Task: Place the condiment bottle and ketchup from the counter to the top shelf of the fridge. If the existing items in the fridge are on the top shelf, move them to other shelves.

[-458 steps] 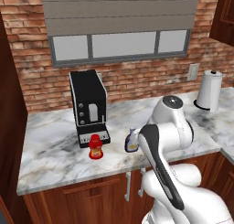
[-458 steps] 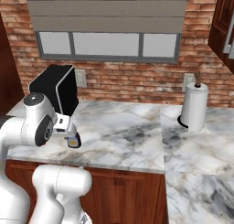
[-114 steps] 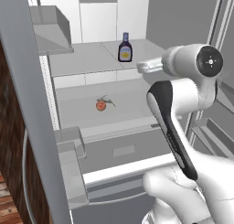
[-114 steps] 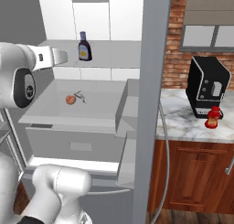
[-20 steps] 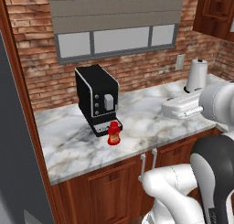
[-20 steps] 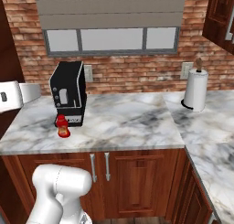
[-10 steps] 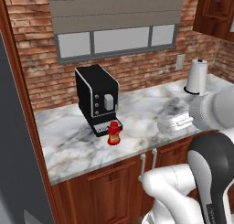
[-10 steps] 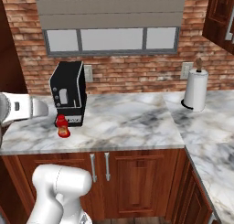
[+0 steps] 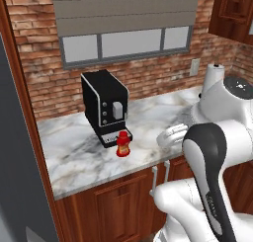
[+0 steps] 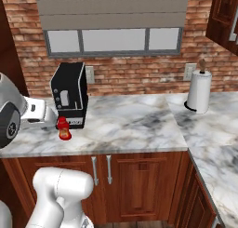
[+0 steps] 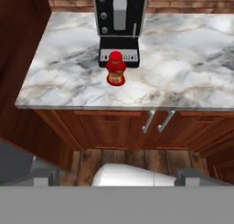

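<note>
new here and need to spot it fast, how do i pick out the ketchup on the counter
Find the black coffee machine on the marble counter below the window. The ketchup stands upright just in front of its base, a small bright red bottle and the only red thing on the worktop.

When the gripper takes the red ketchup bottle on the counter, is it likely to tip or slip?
The ketchup stands upright, taller than wide with a narrower cap, so a push near the top would probably tip it. Its rounded, smooth-looking body may slip or turn between flat fingers. It stands right in front of the black coffee machine, so a grasp from the sides seems safer.
</note>
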